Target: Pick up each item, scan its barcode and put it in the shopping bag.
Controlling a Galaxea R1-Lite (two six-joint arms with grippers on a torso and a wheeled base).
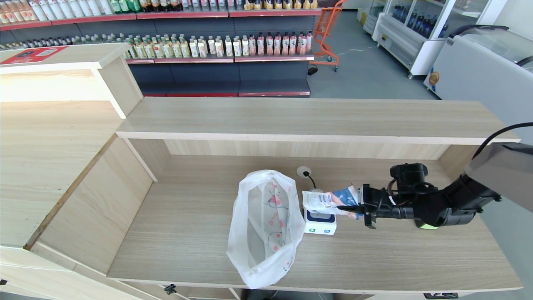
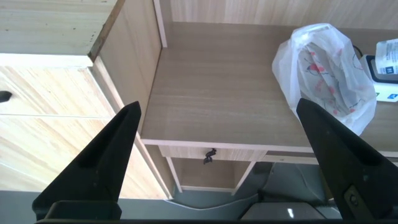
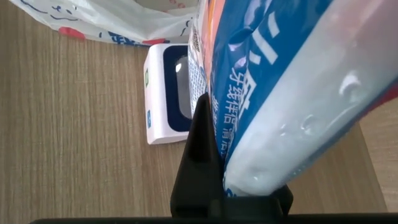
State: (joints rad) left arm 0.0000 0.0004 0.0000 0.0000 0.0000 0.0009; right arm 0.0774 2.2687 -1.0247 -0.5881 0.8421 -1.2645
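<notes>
My right gripper [image 1: 353, 207] is shut on a blue and white dental floss packet [image 1: 329, 201], held flat just above the white barcode scanner [image 1: 320, 223] on the counter. In the right wrist view the packet [image 3: 273, 87] hangs close over the scanner [image 3: 166, 99], whose dark window faces it. The white plastic shopping bag [image 1: 266, 227] stands open to the left of the scanner, mouth upward. My left gripper [image 2: 217, 162] hangs open, off the counter's near left corner, with the bag [image 2: 326, 68] far beyond it.
The wooden counter [image 1: 187, 233] has a raised back ledge and a side wall on the left. A black cable [image 1: 310, 179] runs from a round port behind the scanner. Store shelves with bottles stand beyond the counter.
</notes>
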